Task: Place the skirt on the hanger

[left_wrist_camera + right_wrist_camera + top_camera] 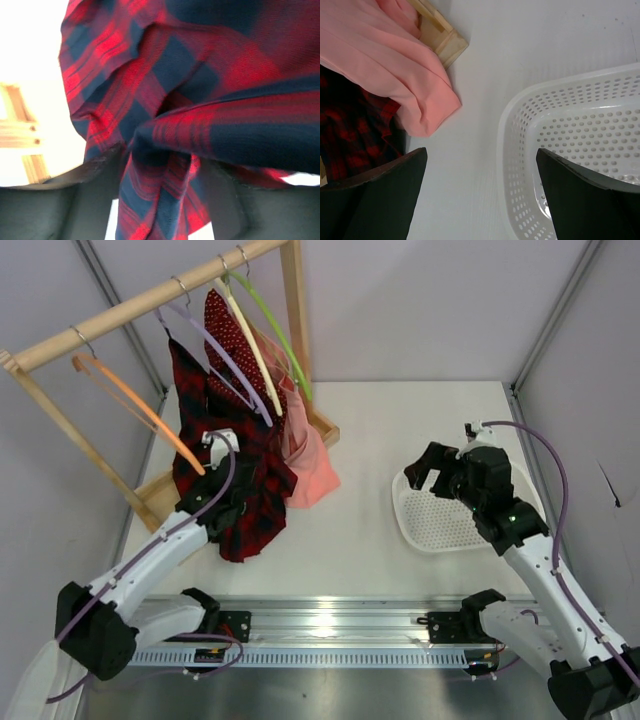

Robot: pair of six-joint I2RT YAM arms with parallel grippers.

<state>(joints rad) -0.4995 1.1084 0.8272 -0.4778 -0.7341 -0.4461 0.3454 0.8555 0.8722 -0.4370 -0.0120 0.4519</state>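
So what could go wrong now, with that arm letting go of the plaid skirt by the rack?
1. The left gripper is letting go of one bunch of the skirt, and the rest sags toward the table. Released now, it might slide off the purple hanger.
2. The skirt lies against the pink garment, so tugging could drag that along.
3. The right gripper hangs open over the basket, probably too far away to steady anything.

Red-navy plaid skirt hangs crumpled beneath lavender hanger, hooked on wooden rail; hem bunched low.
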